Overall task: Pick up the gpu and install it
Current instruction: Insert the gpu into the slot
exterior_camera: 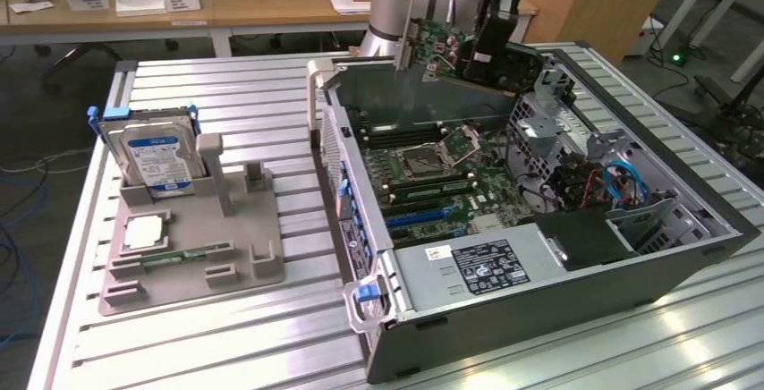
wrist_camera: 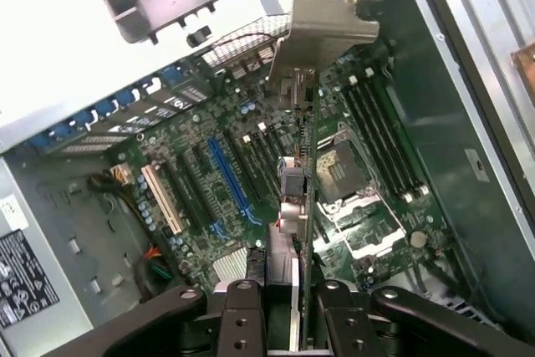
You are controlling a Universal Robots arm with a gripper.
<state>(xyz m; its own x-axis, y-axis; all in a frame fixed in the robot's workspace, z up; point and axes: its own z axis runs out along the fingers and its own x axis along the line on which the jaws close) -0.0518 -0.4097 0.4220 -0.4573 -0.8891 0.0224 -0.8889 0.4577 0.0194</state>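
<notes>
Standing on ribbed metal table (exterior_camera: 227, 336): computer case (exterior_camera: 513, 336), gpu (exterior_camera: 436, 46) above; desk (exterior_camera: 275, 7) behind.

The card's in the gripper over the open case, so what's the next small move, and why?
Probably ease the gpu sideways to line up over the blue slot: the gripper holds it edge-on above the motherboard, and its lower edge looks offset from that slot.
</notes>
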